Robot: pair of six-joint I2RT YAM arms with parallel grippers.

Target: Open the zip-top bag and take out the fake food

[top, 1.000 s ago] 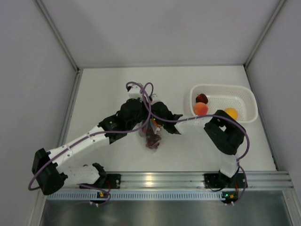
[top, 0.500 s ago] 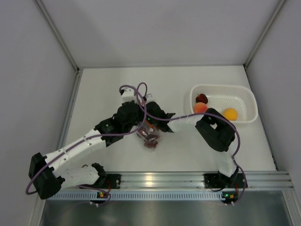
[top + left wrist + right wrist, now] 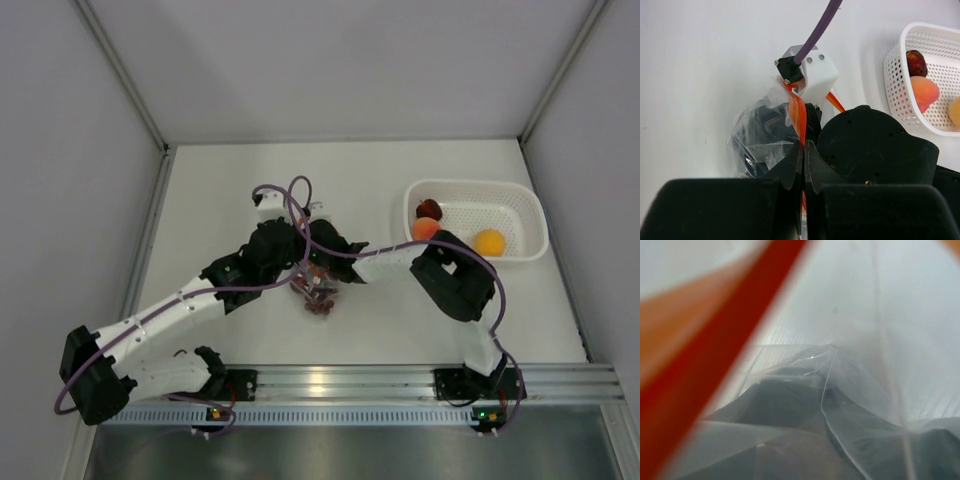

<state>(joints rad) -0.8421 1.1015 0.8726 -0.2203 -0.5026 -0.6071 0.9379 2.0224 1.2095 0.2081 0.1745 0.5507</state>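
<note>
The zip-top bag (image 3: 318, 300) hangs crumpled at the table's middle, with dark fake food showing through it. My left gripper (image 3: 804, 144) is shut on the bag's red-orange zip strip (image 3: 798, 114) and holds that edge up. My right gripper (image 3: 323, 272) points into the bag's mouth from the right. In the right wrist view clear plastic (image 3: 855, 390) fills the frame, with the red strip (image 3: 715, 340) at the left and dark shapes behind the film. Its fingers cannot be made out, so open or shut cannot be told.
A white perforated basket (image 3: 470, 184) stands at the right and holds a dark red fruit (image 3: 429, 208), a peach (image 3: 426, 229) and an orange round fruit (image 3: 490, 241). Purple cables loop above the two wrists. Walls close in the table at the back and sides.
Both wrists and the bag have shifted a little to the left. The right gripper has pushed closer into the bag's mouth. The left gripper has kept its hold on the strip.
</note>
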